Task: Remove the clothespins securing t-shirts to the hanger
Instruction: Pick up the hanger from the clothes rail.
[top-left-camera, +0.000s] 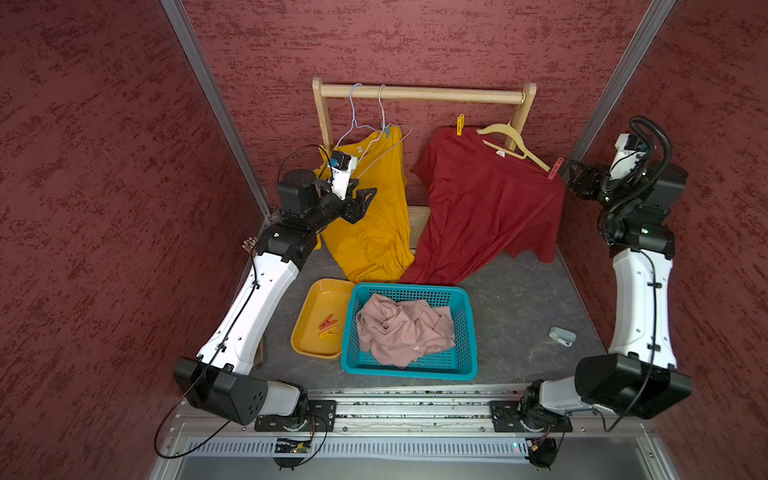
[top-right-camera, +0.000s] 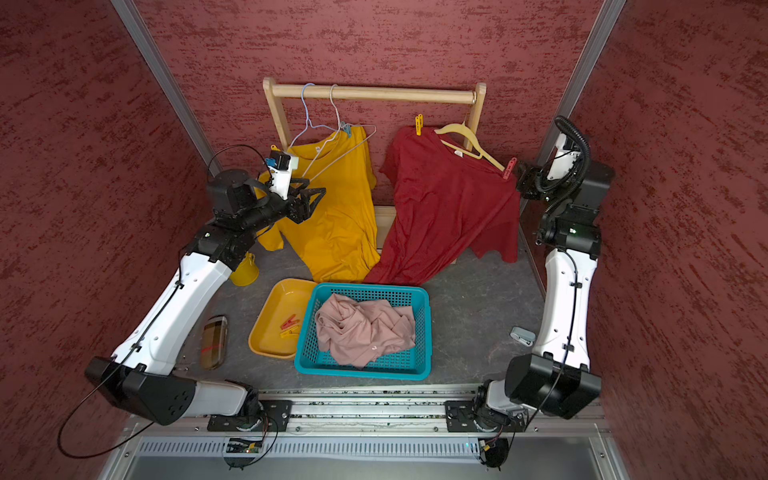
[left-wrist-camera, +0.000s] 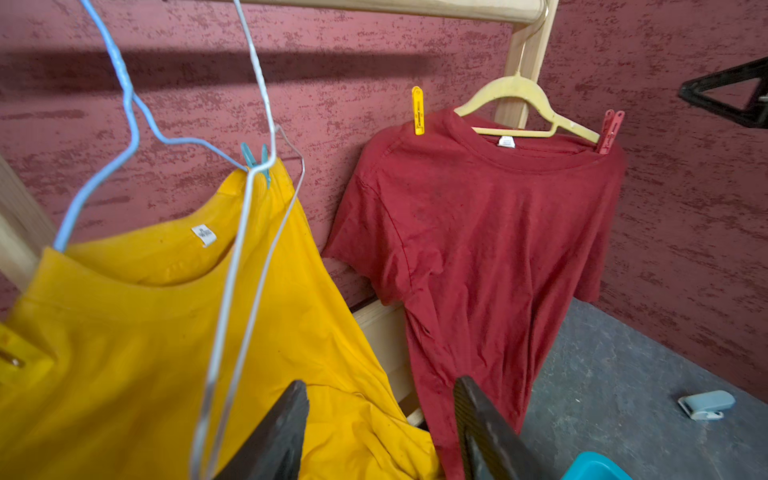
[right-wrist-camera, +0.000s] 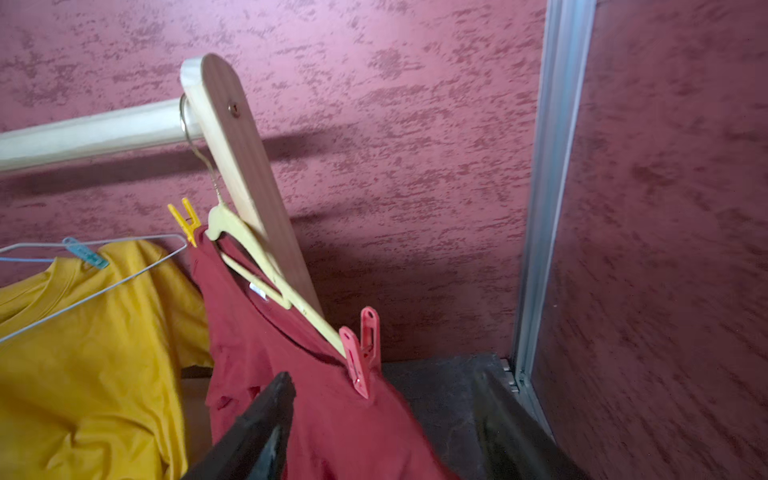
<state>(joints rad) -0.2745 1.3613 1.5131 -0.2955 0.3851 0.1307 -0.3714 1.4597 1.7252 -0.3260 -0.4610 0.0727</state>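
Two clothespins (top-left-camera: 327, 326) done, in tray (top-left-camera: 316, 303); pink t-shirt (top-left-camera: 399, 328) in basket (top-left-camera: 409, 286). Left for you, at least: blue pin (left-wrist-camera: 257, 160) on yellow t-shirt (left-wrist-camera: 124, 353), yellow pin (left-wrist-camera: 417, 110) and pink pin (right-wrist-camera: 361, 353) on red t-shirt (left-wrist-camera: 478, 249). Left tool (left-wrist-camera: 380, 386), right tool (right-wrist-camera: 382, 376) both apart, empty.

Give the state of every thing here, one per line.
yellow shirt: hanging, pinned.
red shirt: hanging, pinned at both shoulders.
pink shirt: crumpled in basket.
blue pin: clipped on yellow shirt.
yellow pin: clipped on red shirt.
pink pin: clipped on red shirt.
tray pins: two, loose in tray.
left gripper: open, empty.
right gripper: open, empty, by pink pin.
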